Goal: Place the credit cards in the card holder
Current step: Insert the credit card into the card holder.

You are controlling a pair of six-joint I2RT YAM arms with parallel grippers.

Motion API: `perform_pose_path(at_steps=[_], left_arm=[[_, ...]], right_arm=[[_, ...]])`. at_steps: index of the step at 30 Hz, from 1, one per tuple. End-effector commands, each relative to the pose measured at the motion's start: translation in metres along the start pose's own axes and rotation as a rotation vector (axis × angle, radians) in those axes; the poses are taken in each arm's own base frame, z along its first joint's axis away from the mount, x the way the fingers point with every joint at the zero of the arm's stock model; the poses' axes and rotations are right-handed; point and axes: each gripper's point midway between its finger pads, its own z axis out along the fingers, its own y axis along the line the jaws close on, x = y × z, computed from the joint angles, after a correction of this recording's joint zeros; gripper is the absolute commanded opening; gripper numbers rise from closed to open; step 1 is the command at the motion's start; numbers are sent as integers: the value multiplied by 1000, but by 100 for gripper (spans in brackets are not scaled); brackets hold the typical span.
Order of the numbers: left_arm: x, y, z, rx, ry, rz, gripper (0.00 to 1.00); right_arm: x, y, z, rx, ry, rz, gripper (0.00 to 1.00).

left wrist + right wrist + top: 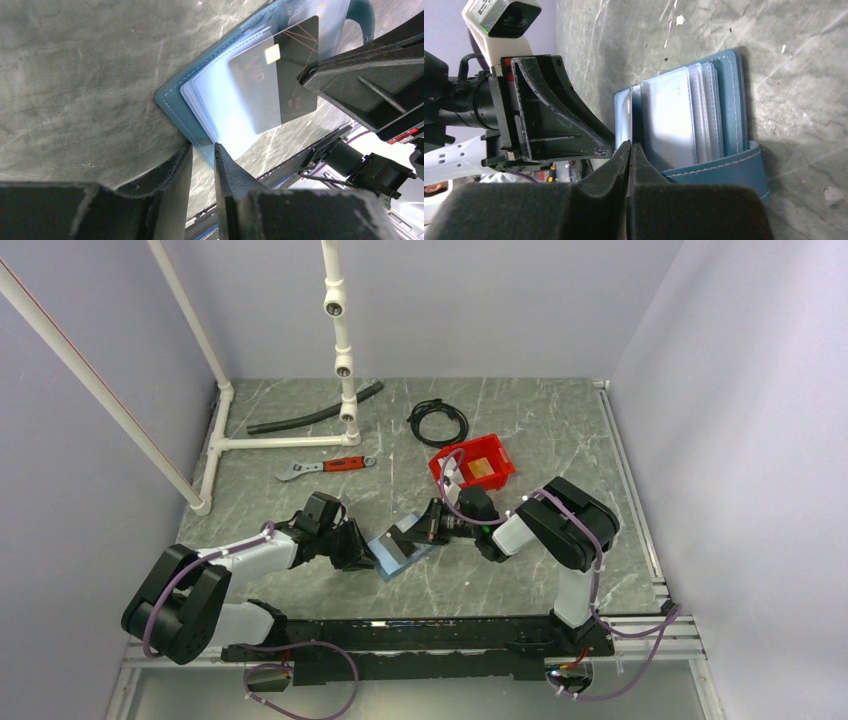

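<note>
The blue card holder (404,549) lies open on the table, its clear sleeves fanned out (684,117). My left gripper (202,148) is part open at the near edge of its blue cover (175,107). My right gripper (629,146) is shut on a dark card with a gold chip (295,65), seen edge-on in the right wrist view. About half of that card sits inside a clear sleeve. In the top view the two grippers meet at the holder, left (366,558) and right (426,531). A tan-orange card (487,464) lies in the red bin.
The red bin (502,455) stands behind the right gripper, with a white item (452,481) at its left corner. Farther back are a red-handled wrench (322,467), a coiled black cable (437,422), a black hose (315,410) and a white pipe frame (345,360).
</note>
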Motion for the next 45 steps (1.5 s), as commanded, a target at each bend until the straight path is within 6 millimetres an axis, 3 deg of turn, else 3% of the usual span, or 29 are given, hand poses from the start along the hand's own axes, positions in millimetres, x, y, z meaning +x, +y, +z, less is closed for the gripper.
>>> perform_pose_path(at_steps=[1,8,12,15,18,22,28,33,40,45], left_arm=[[5,5,3,-6,15,-2,29],[3,3,3,-5,8,1,29],[2,4,3,-11,8,3,29],[3,4,1,-11,9,6,28],[3,3,1,-8,5,7,29],[2,2,2,-2,10,6,29],[2,2,6,-2,16,4,27],[-1,1,3,-9,2,14,26],[-1,8,-13,-64,-34,22,33],[-2,2,-27,-50,-67,48,52]], right_arm=[[-2,7,-1,-47,-53,52,0],[11,1,2,3,-15,48,0],[21,-23,0,144,61,-5,18],[18,-30,-6,223,91,-105,28],[16,-32,-10,277,135,-196,30],[22,-22,-4,243,174,-281,29],[45,18,17,92,254,-363,27],[53,34,16,21,271,-353,32],[20,18,-10,287,243,-455,60],[-35,38,-46,499,152,-642,87]])
